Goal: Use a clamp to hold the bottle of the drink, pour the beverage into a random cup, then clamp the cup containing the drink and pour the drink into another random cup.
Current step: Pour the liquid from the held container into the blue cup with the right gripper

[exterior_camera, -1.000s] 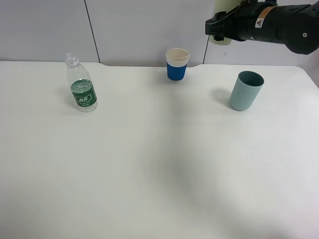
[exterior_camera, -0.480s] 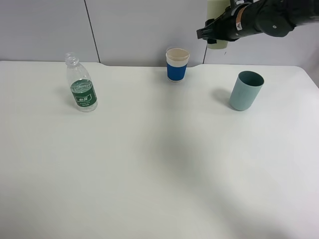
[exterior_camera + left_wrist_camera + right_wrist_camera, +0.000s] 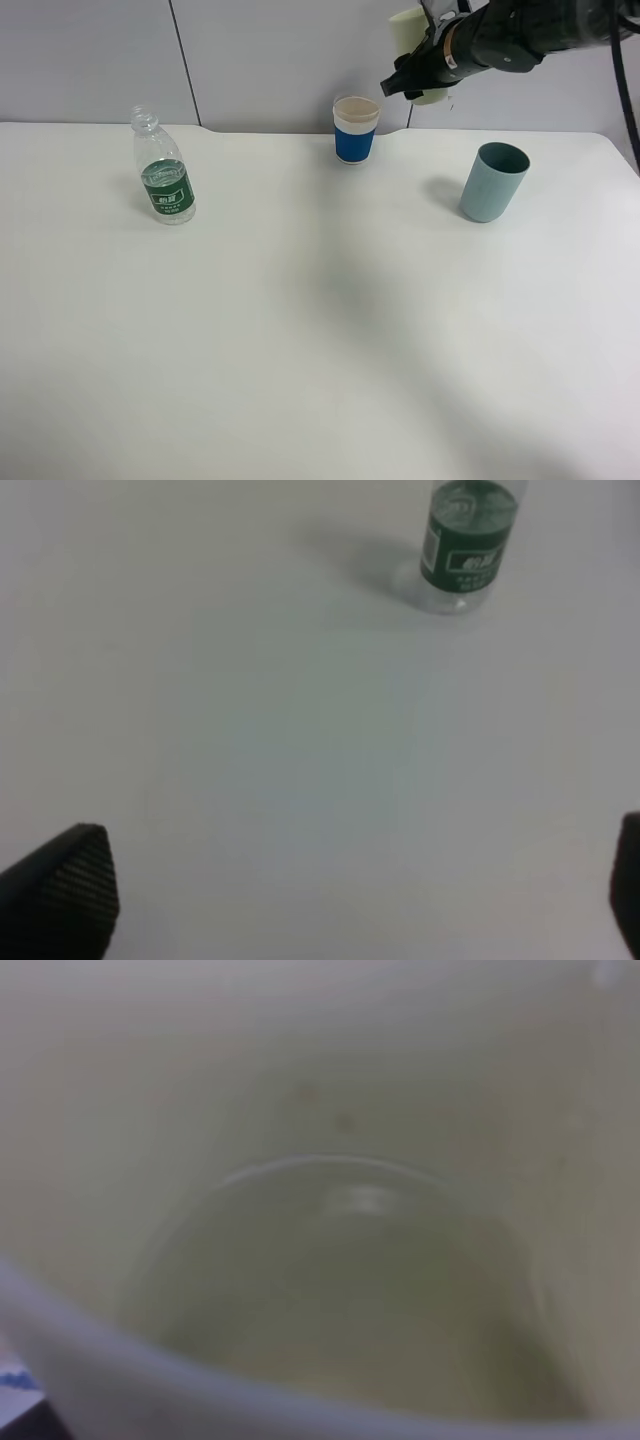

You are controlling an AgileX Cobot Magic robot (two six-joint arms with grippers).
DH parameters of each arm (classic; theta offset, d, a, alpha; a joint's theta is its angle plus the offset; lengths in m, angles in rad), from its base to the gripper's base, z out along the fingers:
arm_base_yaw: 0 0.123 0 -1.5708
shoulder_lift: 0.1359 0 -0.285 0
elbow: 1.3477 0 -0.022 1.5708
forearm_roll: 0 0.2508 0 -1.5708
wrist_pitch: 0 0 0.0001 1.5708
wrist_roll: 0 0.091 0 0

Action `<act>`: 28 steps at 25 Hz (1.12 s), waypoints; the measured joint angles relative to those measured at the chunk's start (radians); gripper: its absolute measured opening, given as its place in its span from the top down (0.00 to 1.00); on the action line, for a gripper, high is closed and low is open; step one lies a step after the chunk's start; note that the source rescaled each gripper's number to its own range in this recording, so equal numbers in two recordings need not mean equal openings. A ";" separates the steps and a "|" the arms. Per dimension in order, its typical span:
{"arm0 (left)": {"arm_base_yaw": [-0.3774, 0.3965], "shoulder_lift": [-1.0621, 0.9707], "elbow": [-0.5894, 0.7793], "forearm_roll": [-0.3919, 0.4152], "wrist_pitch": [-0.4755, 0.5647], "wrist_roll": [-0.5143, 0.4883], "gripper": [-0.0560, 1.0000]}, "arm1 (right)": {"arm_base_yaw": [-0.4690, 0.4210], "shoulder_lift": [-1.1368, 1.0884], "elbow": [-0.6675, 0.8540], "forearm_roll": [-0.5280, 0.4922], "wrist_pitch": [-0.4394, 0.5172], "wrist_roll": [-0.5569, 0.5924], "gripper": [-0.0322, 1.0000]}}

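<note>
First pour is still under way: the right gripper (image 3: 425,75) has its jaws clamped on the pale cup (image 3: 405,28), with drink (image 3: 340,1280) inside and the blue cup (image 3: 356,130) just below them; the second pour is left to do; the left gripper (image 3: 345,890) has its jaws spread and empty, with the bottle (image 3: 468,545) well ahead of them.

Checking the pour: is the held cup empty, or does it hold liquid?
Holds liquid: the right wrist view shows a clear pool with a glint inside the cup.

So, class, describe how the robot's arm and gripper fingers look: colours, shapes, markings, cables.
The right arm is rounded, glossy black, with a small orange-and-white label and a thin black cable beside it. The left gripper's fingertips are black, blunt and finely textured.
</note>
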 joint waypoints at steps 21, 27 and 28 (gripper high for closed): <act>0.000 0.000 0.000 0.000 0.000 0.000 0.00 | 0.066 0.071 -0.082 -0.127 0.112 -0.216 0.97; 0.000 0.000 0.000 0.000 0.000 0.000 0.00 | 0.066 0.071 -0.082 -0.208 0.124 -0.216 0.97; 0.000 0.000 0.000 0.000 0.000 0.000 0.00 | 0.066 0.071 -0.082 -0.215 0.124 -0.216 0.97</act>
